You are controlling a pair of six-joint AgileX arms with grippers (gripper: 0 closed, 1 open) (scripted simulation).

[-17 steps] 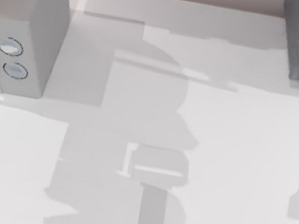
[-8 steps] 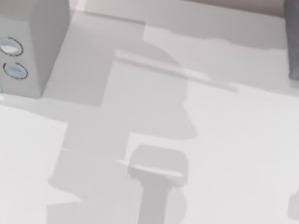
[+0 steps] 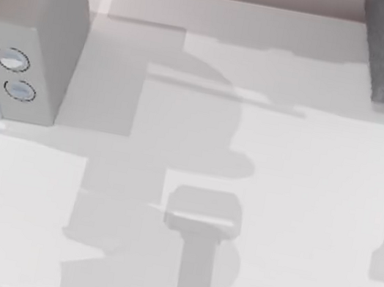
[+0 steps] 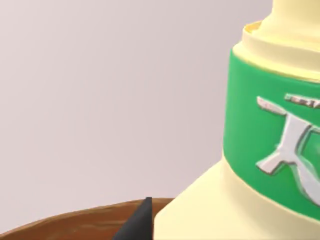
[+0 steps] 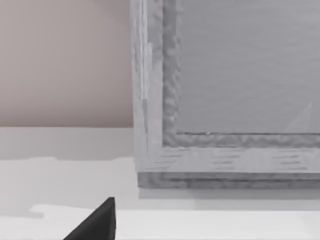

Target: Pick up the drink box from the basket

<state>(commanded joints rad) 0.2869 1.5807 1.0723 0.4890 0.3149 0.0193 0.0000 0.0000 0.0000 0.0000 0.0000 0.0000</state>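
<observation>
The drink box (image 4: 240, 165) sits right up against the left wrist camera: pale-yellow body, a green label band with silvery lettering, and a narrower yellow neck above it. Under it runs the brown curved rim of the basket (image 4: 60, 222), so it looks like the box is at the basket, just over or barely inside the rim, hard to say which.

Handling-wise it's probably light and rigid, like a small plastic bottle, with a smooth and likely slippery skin. The shoulder flares out below the green band, so the straight-sided band looks like the sane place to pinch: flat walls, and the flare under it would help stop it sliding through.

One dark fingertip of the left gripper (image 4: 137, 222) pokes in just beside the box's lower body. Whether the fingers are actually clamped on it can't be told from here.

The right gripper (image 5: 97, 222) shows one dark fingertip too, over the white table (image 3: 305, 178), facing a grey framed box (image 5: 225, 100). Looks parked; its finger state can't be told either. A grey appliance with two round dials (image 3: 25, 32) sits at the table's left.
</observation>
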